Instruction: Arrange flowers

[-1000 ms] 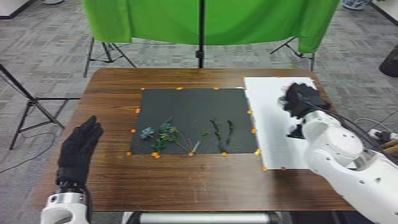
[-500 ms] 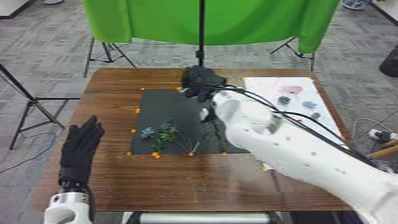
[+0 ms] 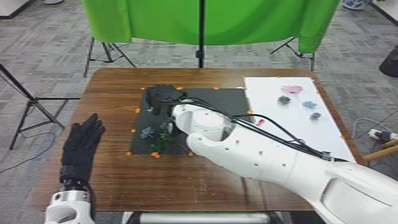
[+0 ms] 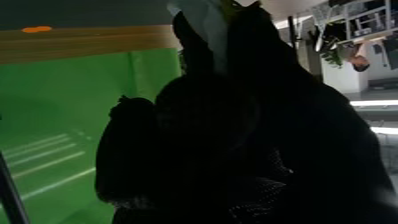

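The right hand point(image 3: 163, 98) is pinching a whitish piece point(image 4: 210, 27) over the dark mat point(image 3: 228, 100). The left hand point(image 3: 81, 147) is keeping straight fingers.

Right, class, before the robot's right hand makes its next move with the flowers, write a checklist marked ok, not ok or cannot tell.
1. Black-gloved left hand off the dark grey mat: ok, it is to the mat's left.
2. Black-gloved right hand at the mat: ok, over its far left part.
3. Whitish thing by the right hand firmly held: cannot tell.
4. Pink flower set apart from the bluish blooms on the white sheet: ok.
5. Head view of the mat's near right part unblocked: not ok, the white right arm crosses it.
6. Green leafy sprig on the mat: ok, near left.
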Controlling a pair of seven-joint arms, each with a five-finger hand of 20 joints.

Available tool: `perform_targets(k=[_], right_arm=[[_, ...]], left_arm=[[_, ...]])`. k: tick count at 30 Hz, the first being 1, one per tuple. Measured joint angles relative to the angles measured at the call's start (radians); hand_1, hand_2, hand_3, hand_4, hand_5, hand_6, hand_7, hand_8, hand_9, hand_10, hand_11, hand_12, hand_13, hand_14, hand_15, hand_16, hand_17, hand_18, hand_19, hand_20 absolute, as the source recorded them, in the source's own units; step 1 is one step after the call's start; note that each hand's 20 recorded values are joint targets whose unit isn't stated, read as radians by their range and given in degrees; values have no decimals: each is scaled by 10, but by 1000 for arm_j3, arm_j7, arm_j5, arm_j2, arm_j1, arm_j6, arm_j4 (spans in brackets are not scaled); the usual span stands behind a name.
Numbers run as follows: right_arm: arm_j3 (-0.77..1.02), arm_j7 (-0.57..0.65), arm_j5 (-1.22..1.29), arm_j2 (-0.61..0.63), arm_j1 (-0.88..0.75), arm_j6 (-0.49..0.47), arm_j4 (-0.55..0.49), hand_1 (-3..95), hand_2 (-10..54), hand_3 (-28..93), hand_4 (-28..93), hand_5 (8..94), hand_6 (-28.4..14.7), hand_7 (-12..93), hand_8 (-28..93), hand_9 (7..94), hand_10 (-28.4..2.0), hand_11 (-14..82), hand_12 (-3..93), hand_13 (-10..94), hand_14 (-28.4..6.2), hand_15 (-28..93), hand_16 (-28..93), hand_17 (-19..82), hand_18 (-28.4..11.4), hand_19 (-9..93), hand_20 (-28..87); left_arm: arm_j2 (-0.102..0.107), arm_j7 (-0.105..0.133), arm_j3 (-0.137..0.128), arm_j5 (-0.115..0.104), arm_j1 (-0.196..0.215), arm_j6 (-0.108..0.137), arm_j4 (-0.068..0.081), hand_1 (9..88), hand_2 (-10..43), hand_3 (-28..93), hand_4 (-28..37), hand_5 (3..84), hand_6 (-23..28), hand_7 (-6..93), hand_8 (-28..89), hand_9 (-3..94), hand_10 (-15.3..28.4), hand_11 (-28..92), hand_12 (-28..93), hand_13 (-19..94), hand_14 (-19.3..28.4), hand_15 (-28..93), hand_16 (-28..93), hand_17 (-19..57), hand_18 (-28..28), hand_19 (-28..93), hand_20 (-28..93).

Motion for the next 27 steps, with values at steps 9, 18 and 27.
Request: perform_targets(k=[9,18,27], right_arm=[[-22,7,-81,-6,2,34,74,632,-95,538,-144,738,-15,200,116,855,-100,66,388,912,-16,541,358,664,-79,932,493],[2,20,-65,0,-3,-42,75,582,-95,552,-160,671,-3,169,67,788,-116,94,332,902,-20,540,356,650,-84,932,491],[25,19,-74,10,-8,-151,54,512,-95,633,-193,604,11,160,-84,717,-133,176,227,892,-23,539,349,636,-88,932,488]], left_arm=[[8,-3,5,0,-5,-3,1,171,76,596,-283,411,36,85,-53,358,114,88,161,265,139,102,59,28,114,23,186],[11,-9,5,1,-6,-9,2,170,56,615,-283,417,38,105,-61,363,117,118,150,265,141,131,47,26,115,29,183],[12,-13,5,1,-9,-15,2,177,46,620,-283,420,38,126,-74,366,119,150,130,265,144,166,26,25,116,38,180]])
